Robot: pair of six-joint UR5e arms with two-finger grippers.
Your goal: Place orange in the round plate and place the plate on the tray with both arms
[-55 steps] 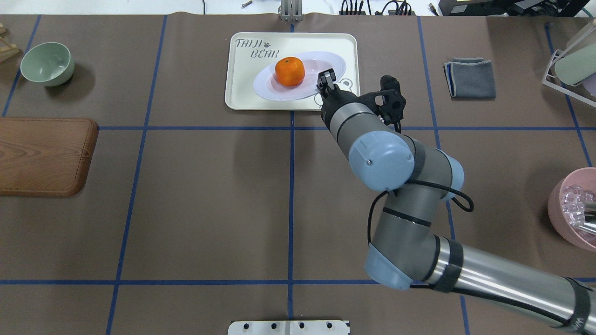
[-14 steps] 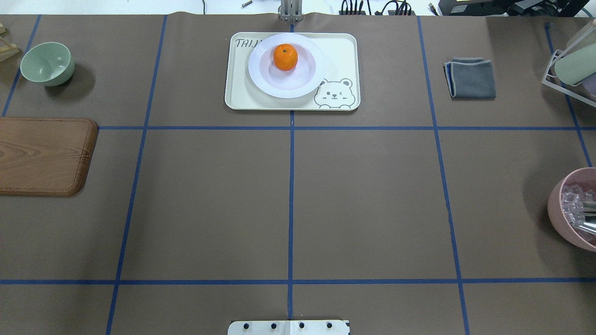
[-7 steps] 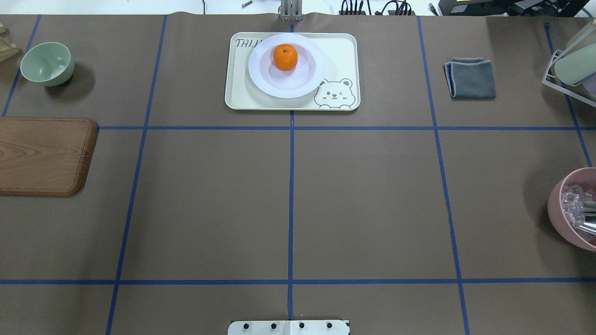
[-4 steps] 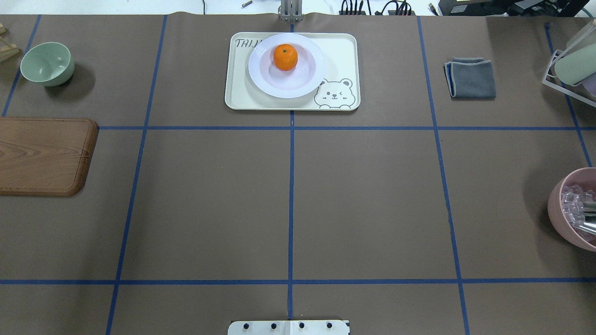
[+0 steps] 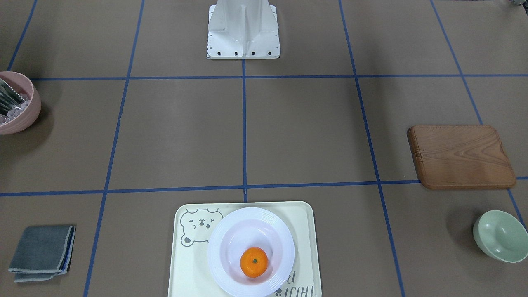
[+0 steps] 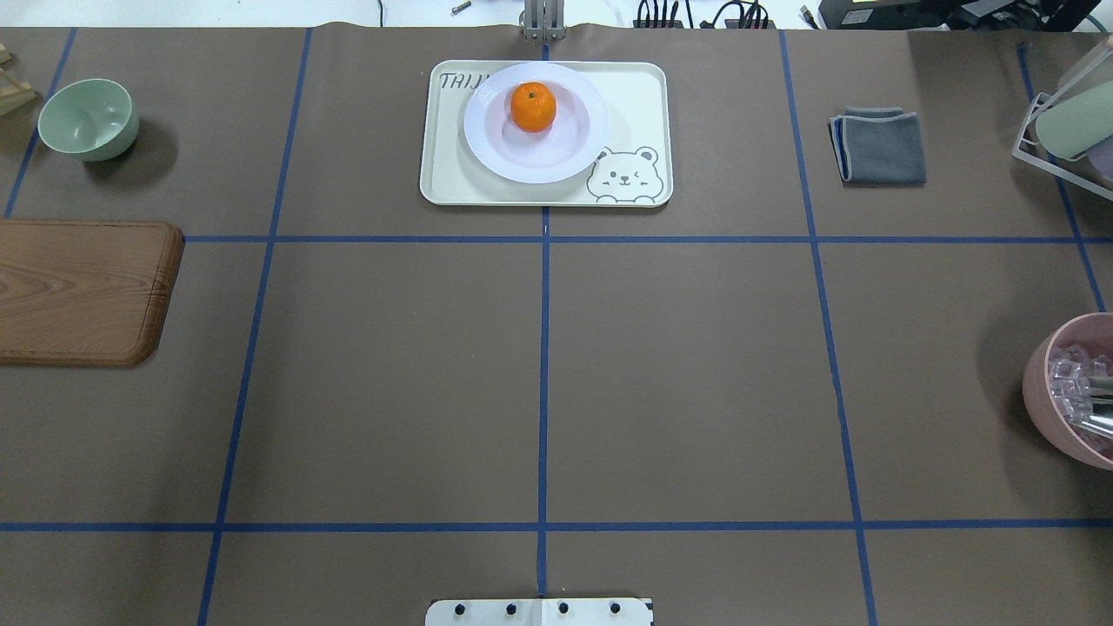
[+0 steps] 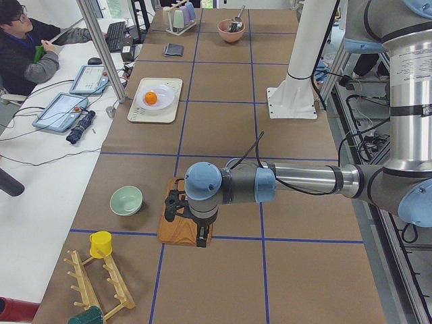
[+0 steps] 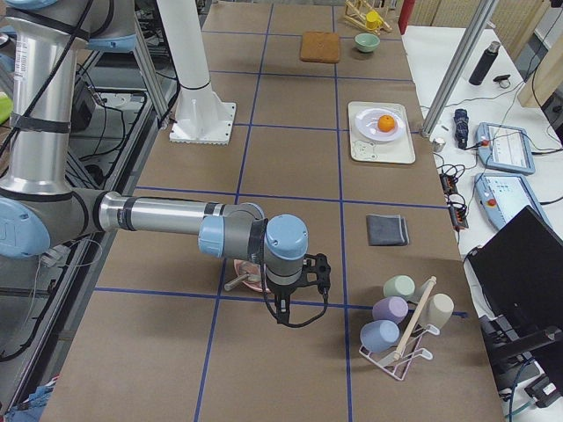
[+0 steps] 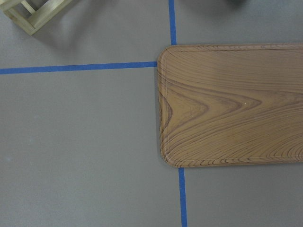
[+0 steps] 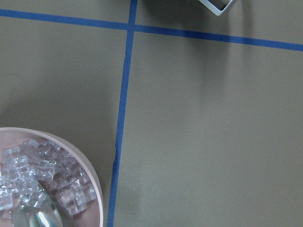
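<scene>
The orange (image 6: 533, 107) sits in the sunken centre of the white round plate (image 6: 487, 148). The plate lies flat on the cream bear tray (image 6: 643, 87) at the far middle of the table. The front-facing view shows the same: orange (image 5: 253, 262), plate (image 5: 231, 231), tray (image 5: 305, 231). Both arms are far from the tray. My left gripper (image 7: 201, 239) hangs over the wooden board (image 7: 177, 233), seen only in the left side view. My right gripper (image 8: 283, 315) hangs beside the pink bowl (image 8: 255, 283), seen only in the right side view. Whether either is open or shut I cannot tell.
A wooden board (image 6: 78, 291) and a pale-green bowl (image 6: 87, 117) lie at the left. A folded grey cloth (image 6: 878, 143), a mug rack (image 6: 1069, 113) and a pink bowl of ice (image 6: 1043, 382) are at the right. A person (image 7: 23, 47) sits beyond the table.
About eight seconds ago my right arm was at the tilted plate's edge on the tray. It has since left the overhead view and the plate lies flat. Nothing moved in the last two seconds.
</scene>
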